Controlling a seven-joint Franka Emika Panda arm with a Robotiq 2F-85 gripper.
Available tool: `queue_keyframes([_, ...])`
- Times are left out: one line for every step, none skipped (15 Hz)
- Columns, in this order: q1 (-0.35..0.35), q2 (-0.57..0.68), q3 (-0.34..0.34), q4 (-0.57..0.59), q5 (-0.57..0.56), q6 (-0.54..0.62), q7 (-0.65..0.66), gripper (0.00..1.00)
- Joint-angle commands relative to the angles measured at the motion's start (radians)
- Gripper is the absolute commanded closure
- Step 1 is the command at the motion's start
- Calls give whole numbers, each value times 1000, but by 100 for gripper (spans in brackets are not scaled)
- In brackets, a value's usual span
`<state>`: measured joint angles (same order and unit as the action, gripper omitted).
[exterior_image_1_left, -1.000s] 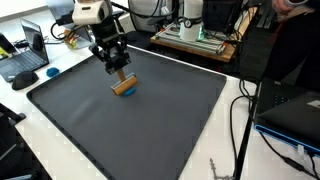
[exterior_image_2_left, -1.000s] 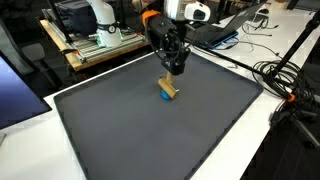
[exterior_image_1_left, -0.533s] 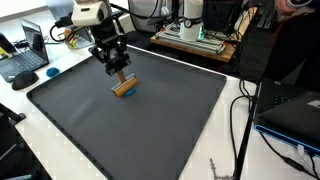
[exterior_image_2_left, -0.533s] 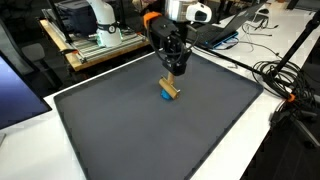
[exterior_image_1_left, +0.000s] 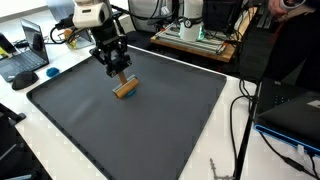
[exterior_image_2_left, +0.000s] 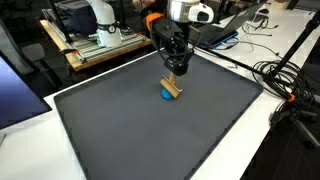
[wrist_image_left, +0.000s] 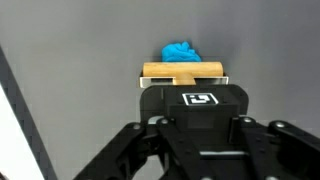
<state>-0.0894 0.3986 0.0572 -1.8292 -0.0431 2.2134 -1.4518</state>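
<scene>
Wooden roller (wrist_image_left: 182, 71) sits pinched in our gripper (exterior_image_1_left: 120, 76), jaws closed on it, a blue lump (wrist_image_left: 180, 52) just beyond the fingertips. We risk it twisting loose if the pinch is off-centre.

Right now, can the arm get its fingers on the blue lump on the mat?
Probably not directly. The fingers look closed on the wooden roller, and that roller sits right against the blue lump, between it and them.

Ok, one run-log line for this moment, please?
gripper: at wooden roller, grip unclear | roller: tilted, by blue object | on black mat
</scene>
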Motion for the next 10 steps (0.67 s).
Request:
queue_keyframes([-10,60,-6,24,5,9,3,79])
queue_keyframes([-7,60,-14,24,-7,12,16,79])
queue_keyframes([-6,60,-19,23,-15,12,25,79])
queue_keyframes([-6,60,-24,23,-21,12,32,79])
queue_keyframes([-4,60,-29,22,-31,13,42,79])
queue_keyframes([-2,61,-32,21,-36,13,50,79])
queue_keyframes([-1,61,-35,20,-42,13,58,79])
queue_keyframes([0,61,-38,20,-49,13,67,79])
queue_keyframes([0,62,-39,19,-51,14,72,79])
queue_keyframes([1,62,-42,18,-56,15,78,79])
